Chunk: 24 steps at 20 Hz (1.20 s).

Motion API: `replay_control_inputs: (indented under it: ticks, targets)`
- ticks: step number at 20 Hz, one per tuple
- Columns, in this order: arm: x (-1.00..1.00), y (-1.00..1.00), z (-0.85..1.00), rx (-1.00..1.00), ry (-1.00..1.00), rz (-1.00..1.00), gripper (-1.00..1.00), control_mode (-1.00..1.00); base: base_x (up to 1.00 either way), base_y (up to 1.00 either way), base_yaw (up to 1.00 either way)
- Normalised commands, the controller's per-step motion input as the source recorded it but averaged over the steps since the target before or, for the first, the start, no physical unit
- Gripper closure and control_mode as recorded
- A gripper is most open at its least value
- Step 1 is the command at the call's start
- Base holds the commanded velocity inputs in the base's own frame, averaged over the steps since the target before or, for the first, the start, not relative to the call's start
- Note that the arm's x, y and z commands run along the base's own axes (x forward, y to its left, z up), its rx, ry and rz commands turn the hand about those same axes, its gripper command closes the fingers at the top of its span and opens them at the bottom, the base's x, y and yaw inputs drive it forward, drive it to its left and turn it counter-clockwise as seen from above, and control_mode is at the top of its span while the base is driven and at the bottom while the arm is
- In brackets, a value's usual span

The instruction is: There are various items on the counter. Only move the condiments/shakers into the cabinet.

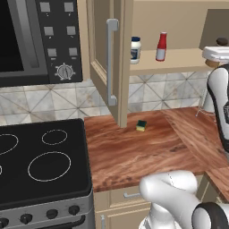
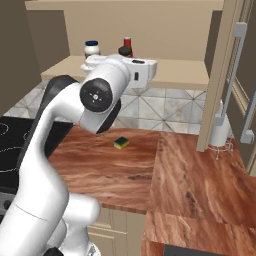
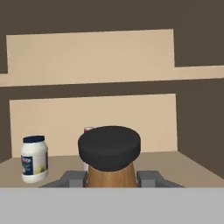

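My gripper (image 3: 111, 180) is shut on the small tan-brown shaker (image 3: 110, 157) with a dark top, one finger (image 3: 73, 178) on each side of its body. It holds the shaker upright at the open cabinet's tan shelf (image 1: 179, 60), toward the right end, where the dark top (image 1: 222, 41) shows above my white hand. On the shelf stands the white jar with a dark blue lid (image 1: 135, 50) (image 3: 34, 158). The red squeeze bottle (image 1: 161, 46) stands to its right, mostly hidden behind the shaker in the hand view. I cannot tell whether the shaker touches the shelf.
The cabinet door with its long grey handle (image 1: 111, 62) hangs open left of the shelf. A green-and-yellow sponge (image 1: 141, 125) lies on the wood-grain counter (image 1: 147, 156). A white paper towel roll (image 2: 220, 131) stands at the back right. The black stovetop (image 1: 40, 161) is on the left.
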Motion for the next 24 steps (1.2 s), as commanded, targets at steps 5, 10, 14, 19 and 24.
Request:
replay_control_inputs:
  ticks: [5, 10, 14, 19, 24]
  targets:
    - [0.54, -0.05, -0.06, 0.00, 0.00, 0.00, 1.00, -1.00, 0.00, 0.00, 0.00]
    - [0.43, -0.11, -0.15, 0.00, 0.02, 0.00, 1.00, -1.00, 0.00, 0.00, 0.00]
    - [0.48, -0.06, -0.16, 0.00, 0.04, 0.00, 1.00, -1.00, 0.00, 0.00, 0.00]
    - [0.50, -0.05, -0.14, 0.00, 0.04, 0.00, 1.00, -1.00, 0.00, 0.00, 0.00]
    - [0.47, -0.08, -0.23, 0.00, 0.02, 0.00, 1.00, -1.00, 0.00, 0.00, 0.00]
